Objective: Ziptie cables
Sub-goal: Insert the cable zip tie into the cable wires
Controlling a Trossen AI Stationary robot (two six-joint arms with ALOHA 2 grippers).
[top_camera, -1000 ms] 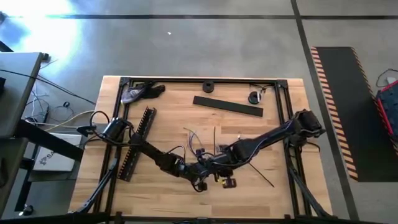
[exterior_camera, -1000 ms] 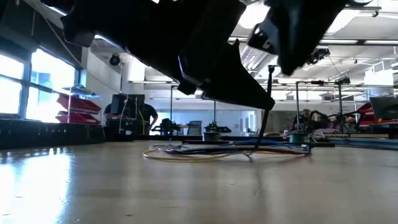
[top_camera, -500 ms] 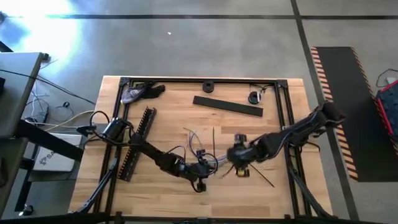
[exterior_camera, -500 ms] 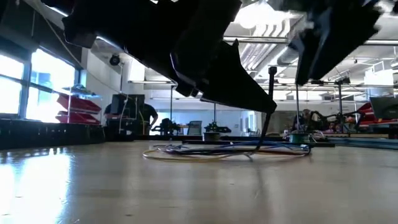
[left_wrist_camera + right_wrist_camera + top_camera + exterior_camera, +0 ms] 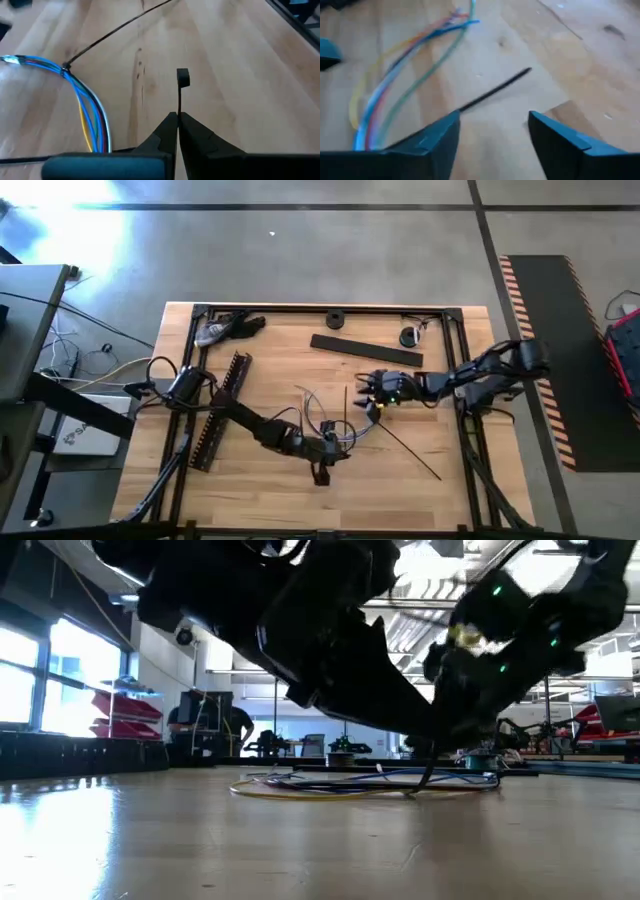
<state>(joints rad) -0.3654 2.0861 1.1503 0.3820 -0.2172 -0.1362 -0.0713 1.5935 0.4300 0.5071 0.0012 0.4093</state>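
Cables [image 5: 318, 416]: thin coloured strands lying loose in a curved bundle on the table [image 5: 270, 485], about mid-table; in the left wrist view [image 5: 85, 107] blue, yellow and reddish wires fan out from one bunched point where a thin black zip tie tail [image 5: 120, 27] crosses them.
Zip tie: a thin black strip with a small square head [image 5: 183, 78] stands up between the left fingertips; it is not the same tie that wraps the cables.
Left gripper [image 5: 340, 448]: low over the table just beside the cables, fingers [image 5: 197, 135] pressed together, pinching the black strip; likely held so to keep the tie steady for tightening.
Right gripper [image 5: 372, 390]: near the cables on the side away from the left gripper, off the table, fingers [image 5: 560, 145] spread with nothing between them; likely open to take a loose black tail [image 5: 495, 90] lying ahead of it.
Long black tie [image 5: 405, 450]: lies flat on the table, running away from the cables toward the table's near right corner.
Black slotted strip [image 5: 220, 410]: well apart from the cables, by the left arm's base; unused.
Flat black bar [image 5: 365, 351]: beyond the cables toward the far edge; unused.
Stage (judgement): one tie seems cinched round the bundle, but the one in the left gripper is not yet looped closed; the cables lie loose.
Risk (judgement): thin wires may slip out of the loop if pulled unevenly.
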